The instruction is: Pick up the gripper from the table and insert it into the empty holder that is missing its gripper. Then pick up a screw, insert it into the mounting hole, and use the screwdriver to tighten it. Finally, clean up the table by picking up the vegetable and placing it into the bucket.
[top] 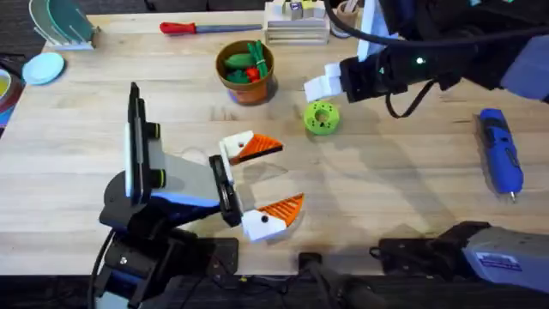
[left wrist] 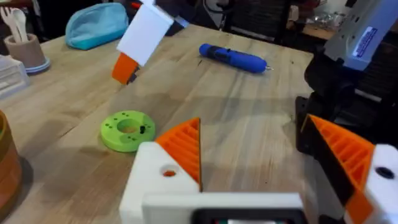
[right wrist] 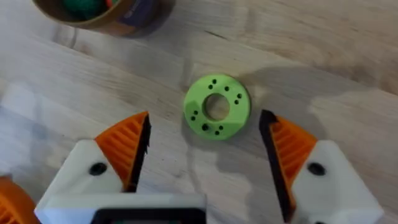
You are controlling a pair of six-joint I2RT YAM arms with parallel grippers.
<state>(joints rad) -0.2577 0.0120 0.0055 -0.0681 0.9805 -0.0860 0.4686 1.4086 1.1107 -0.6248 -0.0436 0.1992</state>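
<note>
The left gripper [top: 262, 184] rests low over the middle of the bench [top: 403, 172], its jaws spread wide and holding nothing; each white block carries an orange ribbed finger [left wrist: 183, 146], and bare wood shows between them. The right gripper [right wrist: 205, 152] hangs above the green ring-shaped disc [right wrist: 217, 106], jaws released and well apart, with the disc lying flat on the bench just ahead of the gap, touching neither finger. From overhead, that gripper's white blocks sit just beside the disc [top: 322, 118], toward the back of the bench.

The brown-orange bucket [top: 246, 73] stands upright near the back centre, with green and red vegetables [top: 243, 64] inside it. The blue screwdriver [top: 500, 152] lies on its side at the right of the bench, well apart from both grippers, its metal bit pointing toward the front edge. A red-handled tool [top: 202, 27] lies along the back edge.
</note>
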